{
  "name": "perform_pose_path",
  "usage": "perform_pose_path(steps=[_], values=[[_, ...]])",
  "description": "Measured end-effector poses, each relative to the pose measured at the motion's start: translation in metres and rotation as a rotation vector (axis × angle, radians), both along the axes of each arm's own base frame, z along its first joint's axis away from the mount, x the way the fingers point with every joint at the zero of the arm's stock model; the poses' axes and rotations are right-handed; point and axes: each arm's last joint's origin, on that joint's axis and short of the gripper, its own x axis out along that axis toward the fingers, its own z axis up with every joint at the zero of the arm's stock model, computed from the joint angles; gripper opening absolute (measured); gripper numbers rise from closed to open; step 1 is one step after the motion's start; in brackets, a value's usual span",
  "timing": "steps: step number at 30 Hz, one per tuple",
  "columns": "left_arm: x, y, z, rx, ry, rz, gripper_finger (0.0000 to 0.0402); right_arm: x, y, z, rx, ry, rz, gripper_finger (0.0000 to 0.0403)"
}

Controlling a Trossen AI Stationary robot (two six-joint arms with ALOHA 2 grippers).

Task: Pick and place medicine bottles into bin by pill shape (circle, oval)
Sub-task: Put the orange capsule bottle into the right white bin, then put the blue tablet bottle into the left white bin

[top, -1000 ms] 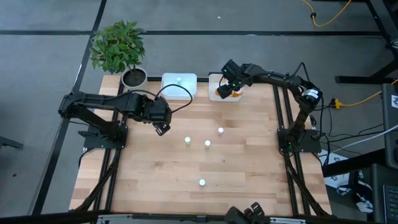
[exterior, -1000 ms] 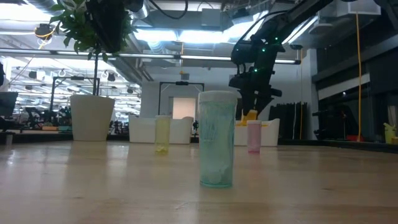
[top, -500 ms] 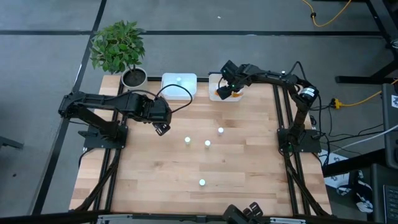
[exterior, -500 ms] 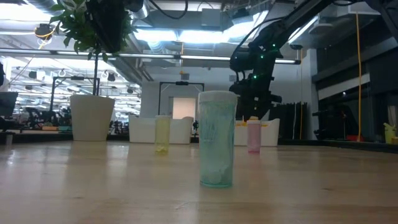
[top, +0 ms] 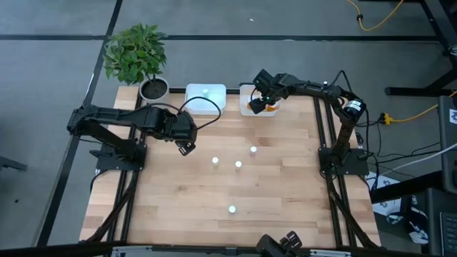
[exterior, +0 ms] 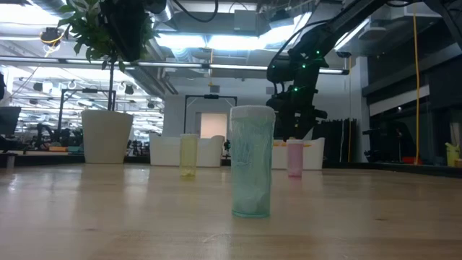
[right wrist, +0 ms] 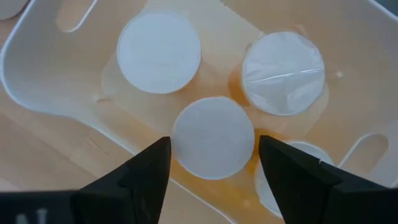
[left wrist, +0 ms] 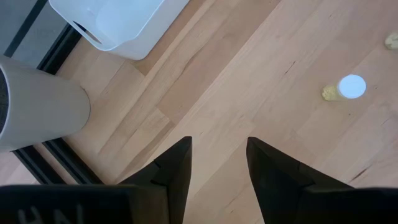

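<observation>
Grippers: the right gripper (right wrist: pixel 213 163) reaches over the right bin (top: pixel 251 91), its fingers spread to either side of an orange bottle (right wrist: pixel 213 138) without gripping it. The left gripper (left wrist: pixel 217 163) hovers empty and part open near the left bin (top: pixel 206 98). Both bins are white plastic. Round white caps show in the right bin. Four small bottles (top: pixel 238 164) stand on the wooden table (top: pixel 171 207).

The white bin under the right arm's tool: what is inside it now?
The white bin holds orange-bodied medicine bottles with white caps; four caps show in the right wrist view, one partly hidden by the right tool. Their pills cannot be seen.
</observation>
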Motion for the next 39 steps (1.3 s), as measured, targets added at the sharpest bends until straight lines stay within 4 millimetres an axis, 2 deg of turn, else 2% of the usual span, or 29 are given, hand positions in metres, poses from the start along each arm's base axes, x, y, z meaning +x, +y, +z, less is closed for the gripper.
perform_pose_path(steps=[9, 14, 17, 22, 29, 34, 39], values=[[0.0, 0.0, 0.0, 0.0, 0.0, 0.0, 0.0147, 0.002, -0.001, 0.006, 0.006, -0.018, 0.002, 0.0247], [0.0, 0.0, 0.0, 0.0, 0.0, 0.0, 0.0147, 0.011, -0.002, 0.03, 0.011, -0.07, 0.023, 0.0247], [0.0, 0.0, 0.0, 0.0, 0.001, -0.001, 0.0147, 0.013, 0.005, 0.049, 0.035, -0.049, 0.027, 0.0247], [0.0, 0.0, 0.0, -0.003, 0.001, -0.002, 0.0147, 0.016, 0.038, 0.081, 0.078, -0.004, 0.085, 0.0247], [0.0, -0.001, 0.0, -0.016, 0.002, -0.005, 0.0147, 0.011, 0.096, 0.103, 0.159, 0.071, 0.215, 0.0247], [0.0, -0.001, 0.0, -0.019, 0.002, -0.005, 0.0147, -0.008, 0.14, 0.108, 0.154, 0.133, 0.429, 0.0247], [0.0, -0.001, 0.0, -0.019, 0.004, -0.009, 0.0147, -0.045, 0.175, 0.104, 0.113, -0.007, 0.425, 0.0247]])
